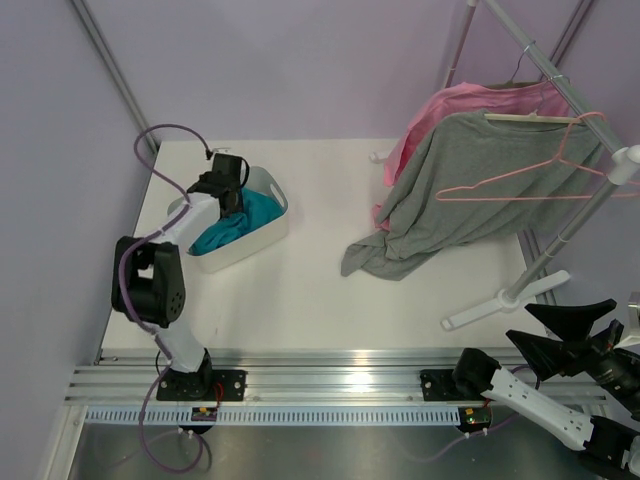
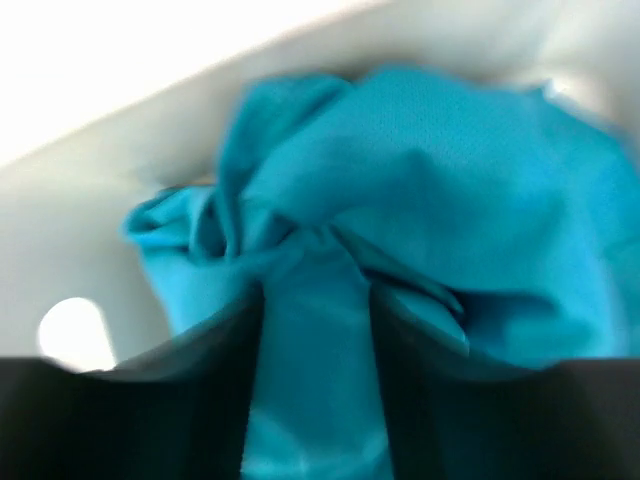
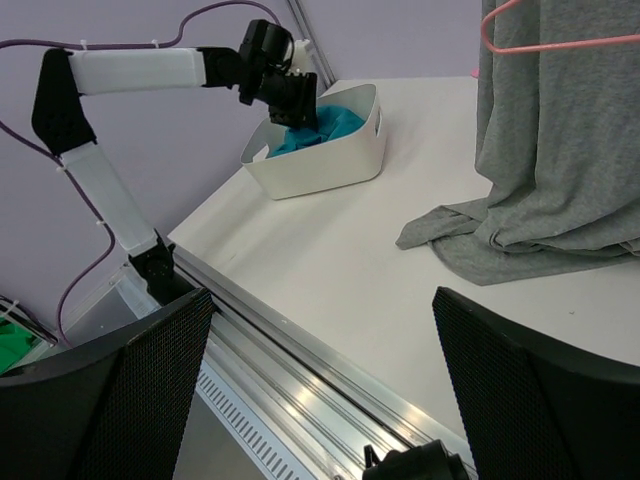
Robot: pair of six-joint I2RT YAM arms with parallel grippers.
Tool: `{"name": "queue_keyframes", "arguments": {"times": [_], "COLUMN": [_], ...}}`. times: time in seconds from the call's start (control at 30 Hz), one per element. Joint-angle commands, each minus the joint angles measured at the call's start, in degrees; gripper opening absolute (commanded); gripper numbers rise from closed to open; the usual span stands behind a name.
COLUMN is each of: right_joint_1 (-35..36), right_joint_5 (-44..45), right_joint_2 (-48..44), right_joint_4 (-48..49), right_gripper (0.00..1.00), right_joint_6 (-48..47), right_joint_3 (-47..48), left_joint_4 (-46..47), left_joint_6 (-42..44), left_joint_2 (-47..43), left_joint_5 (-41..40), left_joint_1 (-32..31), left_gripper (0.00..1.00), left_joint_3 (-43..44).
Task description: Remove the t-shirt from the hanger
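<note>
The teal t-shirt (image 1: 250, 213) lies bunched in a white bin (image 1: 262, 238) at the table's left; it also shows in the left wrist view (image 2: 450, 180) and the right wrist view (image 3: 325, 125). My left gripper (image 1: 234, 203) reaches down into the bin, its fingers partly open around a strip of the teal cloth (image 2: 315, 330). The pink wire hanger (image 1: 520, 190) hangs bare on the rack at the right, in front of a grey shirt; it also shows in the right wrist view (image 3: 560, 45). My right gripper (image 1: 520, 323) is open and empty over the front rail (image 3: 320, 300).
A grey t-shirt (image 1: 450, 200) on a wooden hanger (image 1: 530, 117) and a pink t-shirt (image 1: 440, 110) hang from the clothes rack (image 1: 565, 235), the grey hem trailing on the table. The rack's white foot (image 1: 500, 300) stands at the right front.
</note>
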Motion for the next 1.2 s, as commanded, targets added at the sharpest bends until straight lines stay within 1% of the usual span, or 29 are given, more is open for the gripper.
{"name": "queue_keyframes", "arguments": {"times": [0.0, 0.1, 0.17, 0.2, 0.3, 0.37, 0.43, 0.47, 0.5, 0.53, 0.57, 0.6, 0.63, 0.67, 0.7, 0.73, 0.83, 0.87, 0.9, 0.93, 1.0, 1.07, 1.1, 1.13, 1.17], "right_joint_1": [0.0, 0.0, 0.0, 0.0, 0.0, 0.0, 0.0, 0.0, 0.0, 0.0, 0.0, 0.0, 0.1, 0.0, 0.0, 0.0, 0.0, 0.0, 0.0, 0.0, 0.1, 0.0, 0.0, 0.0, 0.0], "right_joint_5": [0.5, 1.3, 1.0, 0.8, 0.3, 0.6, 1.3, 1.8, 3.0, 3.8, 4.7, 5.5, 7.0, 7.8, 9.0, 9.3, 9.6, 9.4, 9.3, 9.6, 11.4, 13.4, 13.8, 13.7, 12.0], "right_joint_2": [-1.4, -1.0, 0.7, 0.8, 0.8, 1.0, 1.7, 2.3, 2.7, 4.2, 5.3, 6.3, 8.1, 9.0, 9.7, 10.7, 12.2, 12.6, 13.1, 15.1, 18.4, 24.0, 26.4, 27.0, 27.1], "right_joint_4": [2.4, 2.2, 2.1, 2.2, 2.4, 2.2, 1.9, 1.9, 1.9, 1.9, 1.6, 1.4, 1.2, 1.2, 1.7, 2.1, 5.1, 7.6, 8.8, 10.1, 13.1, 15.0, 15.9, 17.5, 22.0], "right_gripper": [1.00, 0.99, 1.00, 1.00, 1.00, 1.00, 0.99, 1.00, 1.00, 1.00, 1.00, 0.99, 1.00, 0.99, 0.99, 0.99, 0.99, 0.99, 1.00, 1.00, 0.99, 1.00, 1.00, 1.00, 0.99], "right_joint_6": [0.4, 0.7, 1.5, 2.1, 3.0, 3.4, 3.8, 3.9, 3.9, 4.0, 4.4, 4.7, 4.9, 5.1, 5.9, 6.3, 8.5, 9.0, 9.3, 9.5, 10.9, 12.3, 12.8, 12.5, 11.3], "right_joint_3": [-0.5, -0.4, -0.3, -0.4, -0.4, -0.4, -0.3, -0.3, -0.3, -0.4, -0.3, -0.3, -0.3, -0.3, -0.6, -0.7, -2.3, -4.5, -5.8, -7.0, -9.7, -10.5, -10.6, -11.1, -12.4], "left_joint_4": [0.4, 0.4, -1.0, -2.9, -4.6, -4.6, -2.7, -1.3, 1.6, 3.4, 7.1, 8.9, 10.2, 11.5, 13.3, 13.4, 14.0, 14.3, 14.3, 14.4, 14.0, 14.2, 14.8, 14.9, 14.3], "left_joint_6": [-0.9, -0.8, -1.4, -1.8, -2.4, -3.1, -3.1, -3.1, -3.4, -4.4, -5.0, -5.8, -7.1, -7.6, -8.1, -8.7, -8.5, -8.5, -8.2, -8.0, -7.6, -9.8, -11.0, -11.7, -12.0], "left_joint_2": [-10.9, -16.8, -19.0, -19.2, -20.7, -22.2, -26.0, -27.8, -32.4, -35.0, -37.8, -40.7, -46.2, -48.7, -53.4, -55.3, -61.1, -62.6, -64.3, -68.1, -72.4, -78.4, -79.8, -80.4, -80.7], "left_joint_5": [1.2, 4.7, 5.7, 5.9, 7.1, 7.9, 11.8, 13.5, 16.8, 19.2, 23.5, 25.1, 27.4, 28.7, 30.9, 32.4, 41.7, 45.0, 45.4, 44.8, 43.9, 43.0, 43.8, 44.5, 45.1], "left_joint_1": [0.0, 0.0, 0.0, 0.0, 0.0, -0.1, -0.7, -1.3, -2.6, -3.3, -3.9, -4.8, -6.3, -7.1, -8.8, -9.6, -13.4, -14.5, -17.3, -18.7, -21.5, -21.7, -21.7, -21.7, -21.7], "left_gripper": [0.58, 0.70, 0.71, 0.70, 0.66, 0.65, 0.65, 0.66, 0.70, 0.99, 0.99, 0.99, 0.99, 0.99, 0.99, 0.99, 0.99, 0.99, 0.99, 0.99, 0.99, 0.99, 0.99, 0.99, 0.99], "left_joint_3": [1.3, -0.3, -0.6, -0.5, -1.5, -3.8, -6.7, -7.8, -9.1, -11.8, -13.3, -14.8, -16.1, -18.4, -19.6, -21.0, -23.3, -25.5, -26.7, -28.0, -31.4, -33.9, -37.1, -38.1, -39.1]}}
